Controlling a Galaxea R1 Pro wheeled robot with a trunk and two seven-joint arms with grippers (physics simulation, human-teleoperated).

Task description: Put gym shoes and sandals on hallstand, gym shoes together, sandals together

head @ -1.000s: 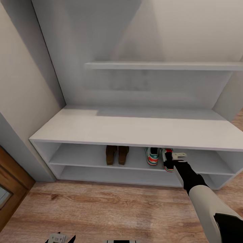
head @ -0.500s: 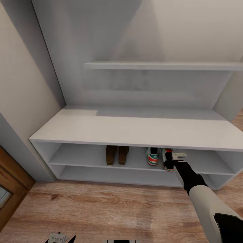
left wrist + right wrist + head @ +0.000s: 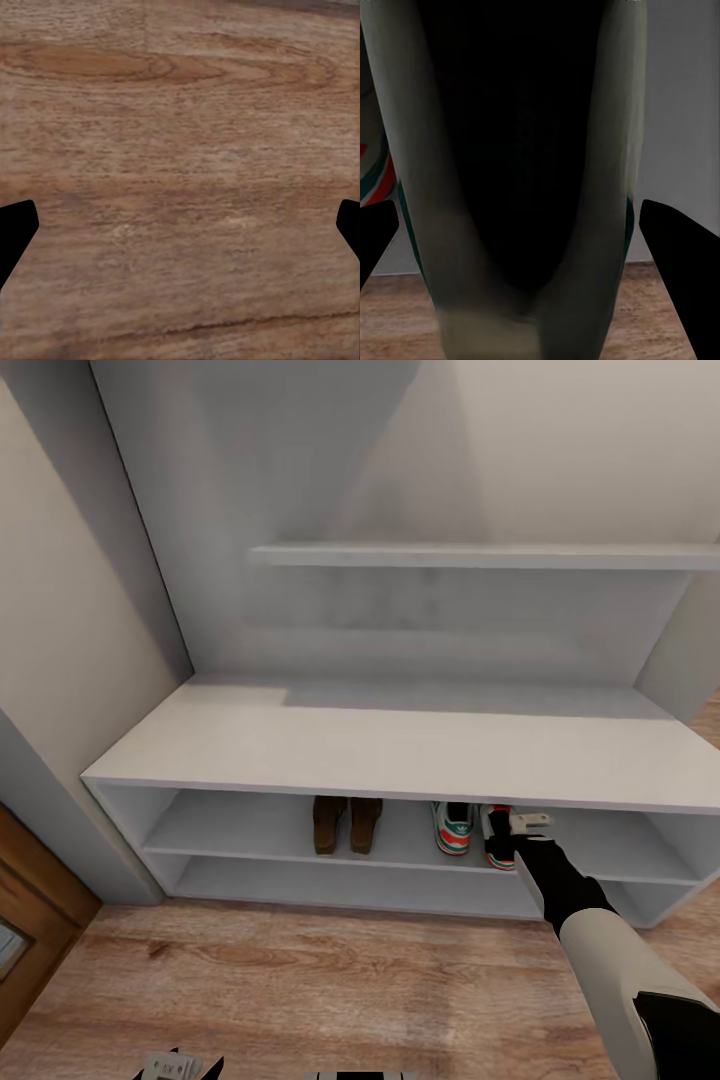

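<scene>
Right gripper spread around a gym shoe (upper shelf) — left gripper open.

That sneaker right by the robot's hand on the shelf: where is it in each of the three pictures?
Head view: the right-hand gym shoe stands on the hallstand's upper open shelf, at the right gripper, beside its twin.
Left wrist view: this camera faces the corridor floor.
Right wrist view: very close, dark opening and pale rim, between the fingers.
Shared landmark: the wood-plank corridor floor, along the bottom of both shoe views.
</scene>
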